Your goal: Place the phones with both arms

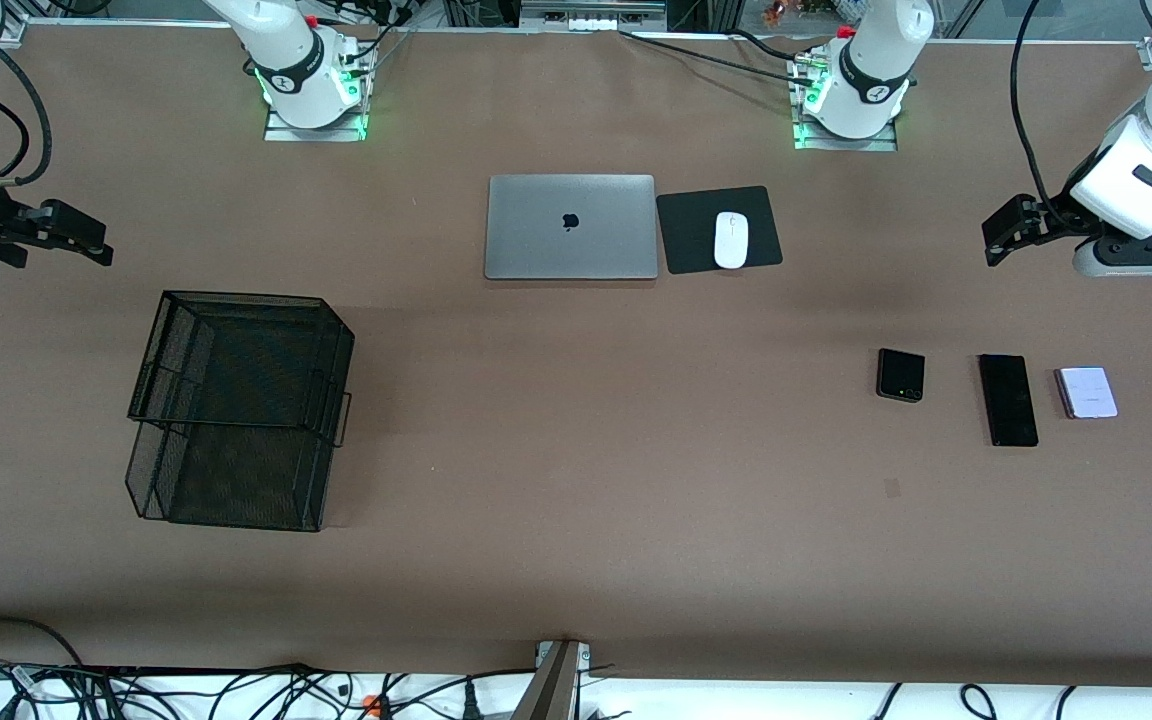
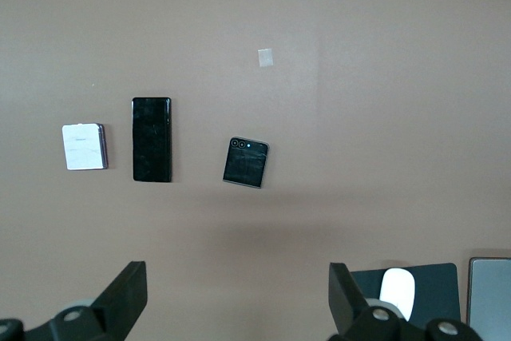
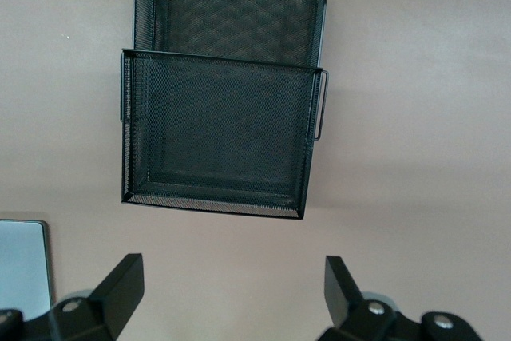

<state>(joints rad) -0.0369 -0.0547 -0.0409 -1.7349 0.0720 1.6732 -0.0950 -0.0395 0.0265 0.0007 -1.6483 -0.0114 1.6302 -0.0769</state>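
Toward the left arm's end of the table, three phones (image 1: 1007, 399) lie in a row, well apart from the raised left gripper (image 1: 998, 237) and right gripper (image 1: 86, 240), both with fingers spread and empty.

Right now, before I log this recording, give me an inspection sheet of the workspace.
Surface: brown table, bare in the middle.
Job's things: small black phone, long black phone and lavender-white phone in a row toward the left arm's end; none held.
Clutter: closed silver laptop; white mouse on black mouse pad; black mesh tray stack toward the right arm's end.
Grippers: left gripper open, empty; right gripper open, empty.
Cables: bundle along the near table edge.
Surroundings: two other white robot arms at the far table edge, equipment beyond it.
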